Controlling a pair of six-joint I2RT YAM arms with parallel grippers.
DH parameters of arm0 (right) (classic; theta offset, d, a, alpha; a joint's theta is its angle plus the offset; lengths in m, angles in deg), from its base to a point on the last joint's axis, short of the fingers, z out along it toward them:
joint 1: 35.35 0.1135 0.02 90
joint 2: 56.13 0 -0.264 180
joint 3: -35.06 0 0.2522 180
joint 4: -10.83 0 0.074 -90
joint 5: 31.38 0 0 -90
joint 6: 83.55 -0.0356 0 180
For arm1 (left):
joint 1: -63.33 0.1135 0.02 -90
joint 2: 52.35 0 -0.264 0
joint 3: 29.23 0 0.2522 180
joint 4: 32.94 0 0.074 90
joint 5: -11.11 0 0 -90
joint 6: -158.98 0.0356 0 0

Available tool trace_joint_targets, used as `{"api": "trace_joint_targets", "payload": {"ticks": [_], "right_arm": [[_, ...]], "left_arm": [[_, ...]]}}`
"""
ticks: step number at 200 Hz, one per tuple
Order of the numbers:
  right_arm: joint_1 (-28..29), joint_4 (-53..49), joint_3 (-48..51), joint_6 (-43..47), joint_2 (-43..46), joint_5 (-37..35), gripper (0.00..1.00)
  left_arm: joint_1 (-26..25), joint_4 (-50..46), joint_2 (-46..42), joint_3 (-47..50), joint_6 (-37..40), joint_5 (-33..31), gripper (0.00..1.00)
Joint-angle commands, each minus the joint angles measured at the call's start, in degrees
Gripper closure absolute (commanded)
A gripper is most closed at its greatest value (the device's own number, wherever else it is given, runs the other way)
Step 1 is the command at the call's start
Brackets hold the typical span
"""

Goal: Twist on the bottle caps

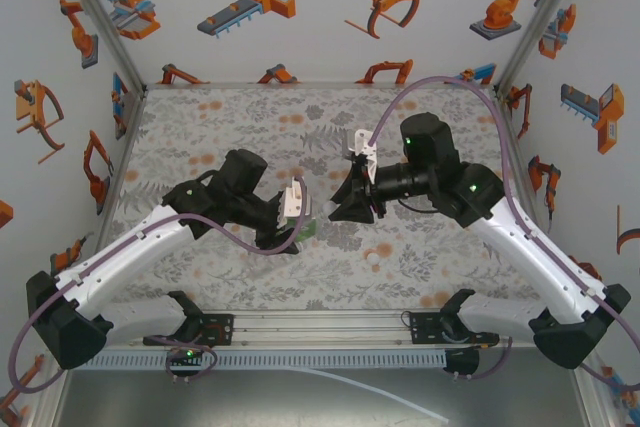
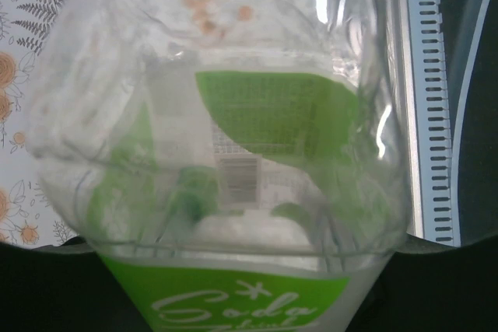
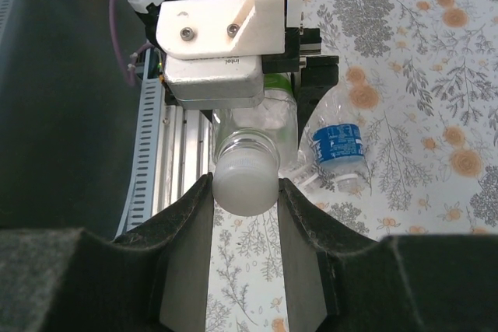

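Robotics lab test cell, by the look of it. Enclosed on three sides by white wall panels (image 1: pixel 320 7) printed with orange-and-blue cartoon robot arms, held in bare aluminium corner struts (image 1: pixel 103 17). Floored with a grey floral-print table cover (image 1: pixel 250 112). Fitted along the near edge with a silver aluminium mounting rail (image 1: pixel 320 323) and a white slotted cable duct (image 1: pixel 320 358); wired with purple cables (image 1: pixel 440 80) along two white-and-black robot arms (image 1: pixel 130 247).

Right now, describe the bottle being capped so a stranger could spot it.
Above the middle of the floral table, the left gripper holds a clear bottle, the right gripper pinching its white cap. Its green label separates it from the blue-labelled bottle lying nearby.
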Motion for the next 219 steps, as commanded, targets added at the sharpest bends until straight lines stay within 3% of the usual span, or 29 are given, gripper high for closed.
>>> {"api": "trace_joint_targets", "payload": {"ticks": [1,160,188,219], "right_arm": [[1.28,-1.34,-2.05,1.09,-0.47,-0.72,0.92],[6.84,-14.14,-8.32,14.05,-5.94,-4.94,1.0],[7.71,-13.3,-6.96,13.55,-6.05,-3.5,1.0],[7.95,-8.64,-3.99,6.9,-5.04,-0.64,1.0]], "left_arm": [[-0.5,1.0,0.27,-2.43,1.26,1.28,1.0],[-1.38,1.2,1.4,-2.38,1.22,2.08,1.0],[-1.38,2.92,1.26,-1.81,0.81,3.51,1.0],[-1.45,4.28,1.05,-1.39,0.45,3.17,1.0]]}}
